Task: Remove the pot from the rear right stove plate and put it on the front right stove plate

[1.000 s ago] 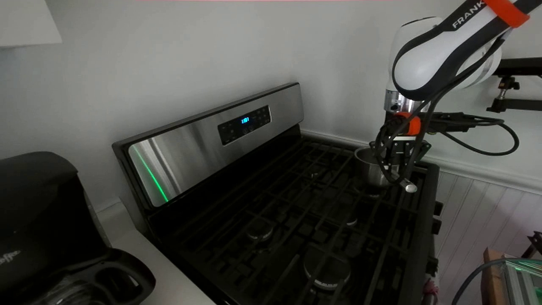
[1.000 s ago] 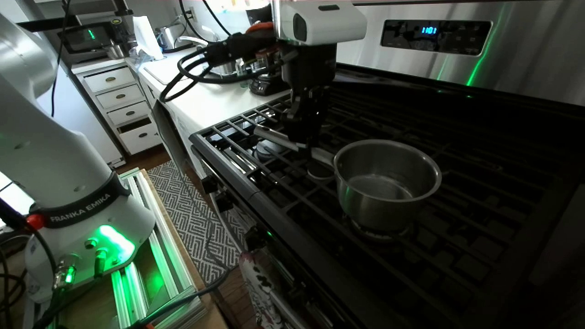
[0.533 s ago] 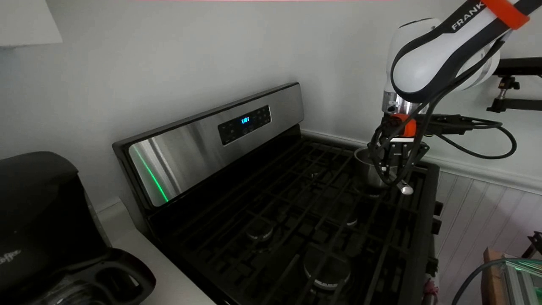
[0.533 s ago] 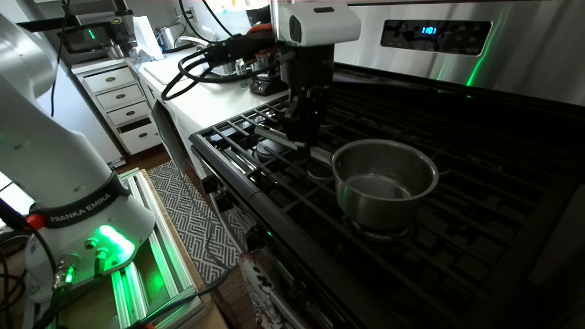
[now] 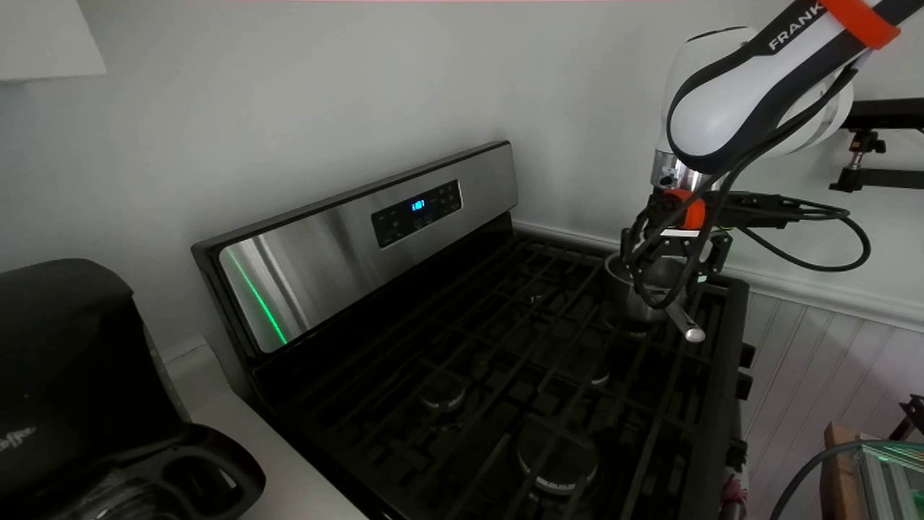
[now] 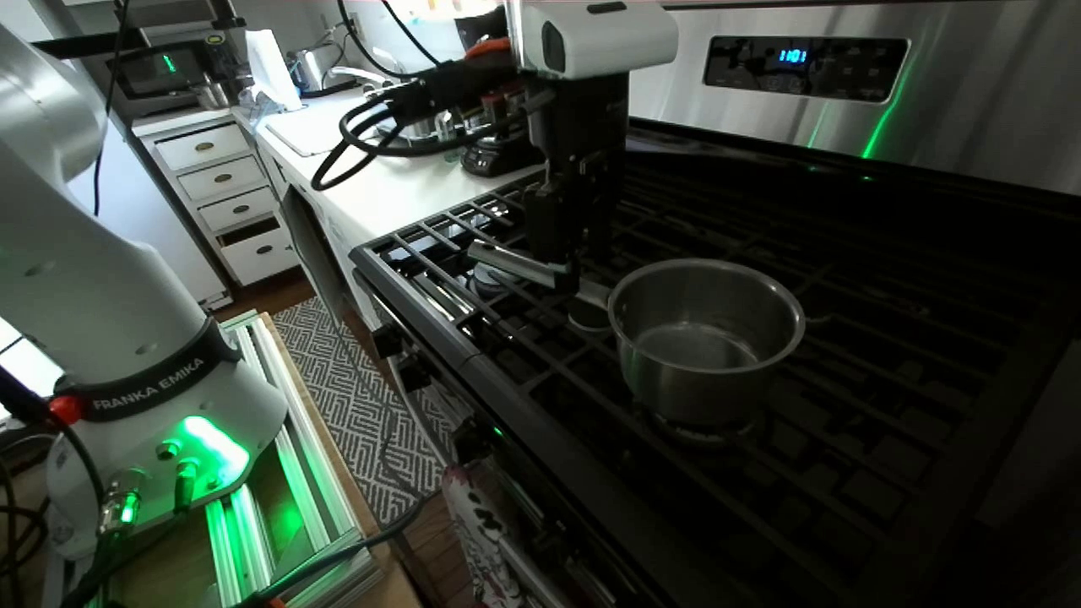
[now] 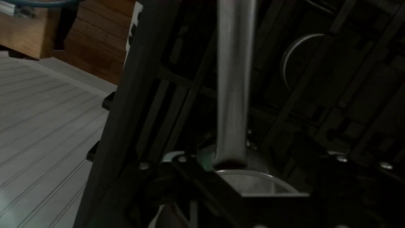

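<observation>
The pot (image 6: 709,355), a shiny silver saucepan, sits upright on the front right stove plate (image 6: 701,435), whose burner ring shows beneath it. Its straight handle (image 7: 235,79) slants toward the cooktop's front edge. My gripper (image 5: 670,278) stands above the handle near the pot's rim, jaws spread wide on either side of it, not clamped on it. In the wrist view the handle runs between the spread linkages, which hide much of the pot. Toward the back panel lies the bare rear right stove plate (image 5: 535,296).
Black grates with burners (image 5: 556,462) cover the cooktop. A steel control panel (image 5: 325,267) rises along the back. Knobs (image 6: 414,371) and a hanging towel (image 6: 486,532) are at the front. A black coffee maker (image 5: 72,375) stands on the adjoining counter; a wall lies beyond the pot.
The jaws have spread and let go of the pot's handle. The handle's end has dropped slightly. The pot has shifted a little toward the handle side, and the gripper has risen slightly.
</observation>
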Tool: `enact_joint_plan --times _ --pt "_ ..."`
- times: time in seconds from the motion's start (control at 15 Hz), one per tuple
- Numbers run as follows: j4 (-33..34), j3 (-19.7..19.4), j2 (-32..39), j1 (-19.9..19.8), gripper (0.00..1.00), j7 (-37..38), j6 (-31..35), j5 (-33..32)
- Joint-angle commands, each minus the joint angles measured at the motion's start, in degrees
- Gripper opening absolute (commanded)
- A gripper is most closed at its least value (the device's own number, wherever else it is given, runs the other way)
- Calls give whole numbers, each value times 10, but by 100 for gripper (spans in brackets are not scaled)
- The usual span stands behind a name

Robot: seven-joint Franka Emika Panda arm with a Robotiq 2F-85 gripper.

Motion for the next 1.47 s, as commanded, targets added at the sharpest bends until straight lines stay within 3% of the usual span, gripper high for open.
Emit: enact_joint_plan --times 0.0,0.4,0.8,1.0,1.4 --pt "6 5 -11 -10 100 -15 10 6" --pt "44 11 -64 -23 100 -98 -44 -61" --pt "95 16 -106 -16 100 -256 -130 -94" --pt "109 21 -115 -16 100 -289 -146 -109" --pt "105 19 -105 -15 100 -277 -128 -95"
